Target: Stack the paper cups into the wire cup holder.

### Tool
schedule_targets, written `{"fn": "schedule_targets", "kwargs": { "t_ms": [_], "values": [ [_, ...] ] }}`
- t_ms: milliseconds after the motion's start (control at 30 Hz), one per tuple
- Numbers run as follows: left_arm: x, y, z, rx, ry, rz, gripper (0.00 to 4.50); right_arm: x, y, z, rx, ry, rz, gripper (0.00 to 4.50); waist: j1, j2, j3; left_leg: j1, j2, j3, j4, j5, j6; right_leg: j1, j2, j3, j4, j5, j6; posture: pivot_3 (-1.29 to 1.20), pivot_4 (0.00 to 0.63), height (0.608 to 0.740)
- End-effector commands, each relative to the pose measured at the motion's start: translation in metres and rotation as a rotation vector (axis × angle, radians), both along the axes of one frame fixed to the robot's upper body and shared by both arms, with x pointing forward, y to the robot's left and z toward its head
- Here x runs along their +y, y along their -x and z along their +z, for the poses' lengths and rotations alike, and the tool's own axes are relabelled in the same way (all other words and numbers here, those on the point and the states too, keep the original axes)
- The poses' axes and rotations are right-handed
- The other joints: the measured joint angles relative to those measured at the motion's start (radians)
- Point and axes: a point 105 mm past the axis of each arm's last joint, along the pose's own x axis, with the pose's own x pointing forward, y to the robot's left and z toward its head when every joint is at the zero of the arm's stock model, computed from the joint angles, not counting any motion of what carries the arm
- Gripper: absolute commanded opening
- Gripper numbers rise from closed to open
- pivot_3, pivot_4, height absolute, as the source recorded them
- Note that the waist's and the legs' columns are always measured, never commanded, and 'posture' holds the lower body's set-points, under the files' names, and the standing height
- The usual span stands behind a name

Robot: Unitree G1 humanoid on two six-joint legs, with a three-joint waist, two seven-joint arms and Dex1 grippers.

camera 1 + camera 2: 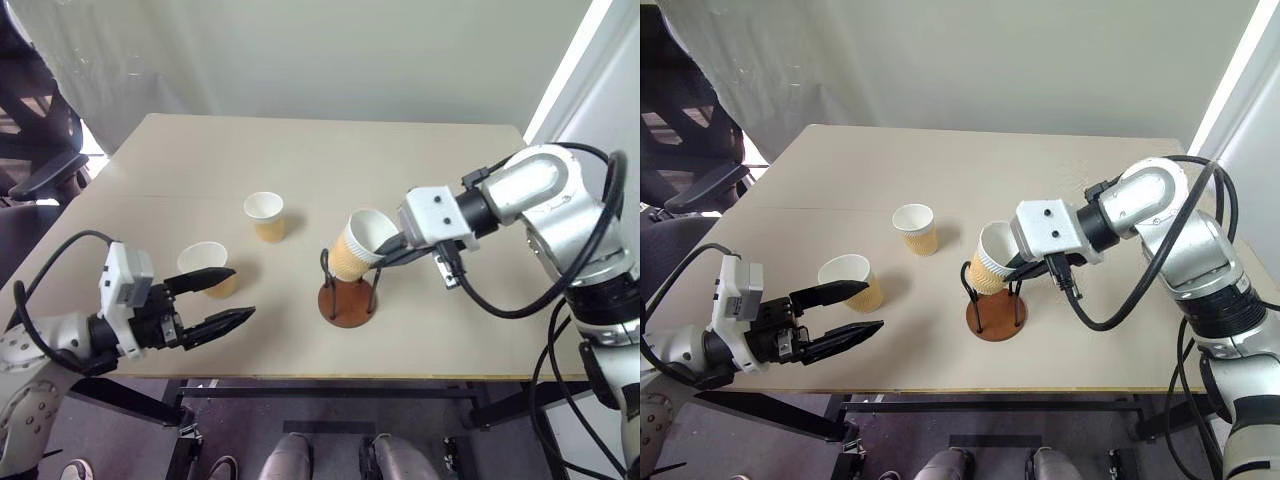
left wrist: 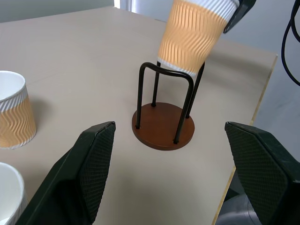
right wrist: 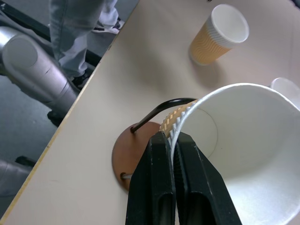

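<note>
A tan paper cup (image 1: 353,247) hangs tilted over the wire cup holder (image 1: 347,305), its bottom between the tops of the black wire loops (image 2: 164,75). My right gripper (image 3: 172,138) is shut on this cup's white rim, one finger inside and one outside. Two more paper cups stand upright on the table: one (image 1: 265,216) in the middle, left of the holder, and one (image 1: 207,268) nearer the front left. My left gripper (image 1: 240,293) hovers open beside that front-left cup, nothing between its fingers, pointing toward the holder.
The beige table (image 1: 300,150) ends just in front of the holder's base. A black office chair (image 1: 40,130) stands off the table's left side. A person's legs and shoes (image 1: 290,460) show below the front edge. A wall runs along the right.
</note>
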Motion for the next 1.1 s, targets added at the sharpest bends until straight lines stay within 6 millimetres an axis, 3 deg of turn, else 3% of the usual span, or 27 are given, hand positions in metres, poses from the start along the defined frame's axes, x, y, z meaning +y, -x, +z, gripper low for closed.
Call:
{"fn": "schedule_targets", "kwargs": {
  "t_ms": [33, 267, 633, 1100],
  "values": [
    [-0.002, 0.003, 0.009, -0.042, -0.012, -0.008, 4.03, 0.002, -0.004, 0.003, -0.05, 0.003, -0.005, 0.04, 0.0, 0.0, 0.0, 0.0, 0.0, 0.0, 0.0, 0.0, 0.0, 0.0, 0.0, 0.0, 0.0, 0.0, 0.0, 0.0, 0.15, 0.74],
    [-0.002, 0.003, 0.012, -0.052, -0.008, -0.006, 4.03, 0.003, -0.008, 0.003, -0.077, 0.004, 0.0, 0.04, 0.0, 0.0, 0.0, 0.0, 0.0, 0.0, 0.0, 0.0, 0.0, 0.0, 0.0, 0.0, 0.0, 0.0, 0.0, 0.0, 0.15, 0.74],
    [-0.003, 0.006, 0.039, -0.23, 0.216, 0.022, 4.03, 0.004, -0.008, 0.001, -0.08, 0.008, 0.014, 0.04, 0.0, 0.0, 0.0, 0.0, 0.0, 0.0, 0.0, 0.0, 0.0, 0.0, 0.0, 0.0, 0.0, 0.0, 0.0, 0.0, 0.15, 0.74],
    [0.006, 0.011, 0.008, -0.126, 0.17, 0.082, 4.03, 0.005, 0.003, -0.01, -0.05, 0.036, 0.057, 0.04, 0.0, -0.001, 0.0, 0.001, 0.0, 0.0, 0.0, 0.0, 0.001, 0.001, 0.0, 0.0, 0.0, 0.001, 0.001, 0.0, 0.15, 0.74]
  ]
}}
